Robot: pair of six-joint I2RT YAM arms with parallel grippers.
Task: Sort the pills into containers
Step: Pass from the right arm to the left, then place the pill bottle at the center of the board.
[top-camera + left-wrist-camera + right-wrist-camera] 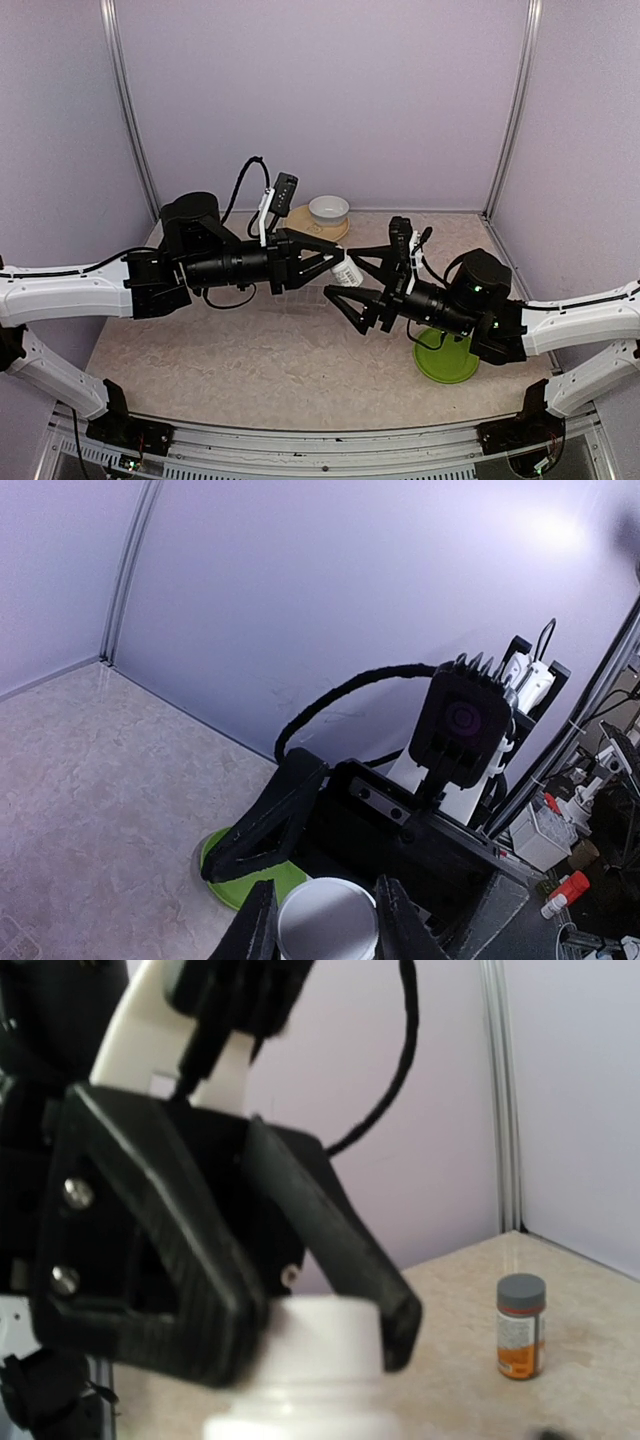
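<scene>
Pills aren't showing, likely inside the white bottle [347, 272] hanging mid-frame in the top view. It's looking smooth, rigid, light and probably slippery; I'm favouring a hold at neck or body. Left gripper [328, 920] is pinching it, right gripper [338, 270] is gaping wide beside it.

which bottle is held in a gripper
The white plastic bottle, clamped in the left gripper; the small grey-capped, orange-labelled bottle stands free on the table.

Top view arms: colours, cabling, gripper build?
The left arm and right arm have white link shells, black joints and black wrists. The left gripper and right gripper have black triangular open-frame fingers, white camera brackets and looping black cables. The right has green lights.
</scene>
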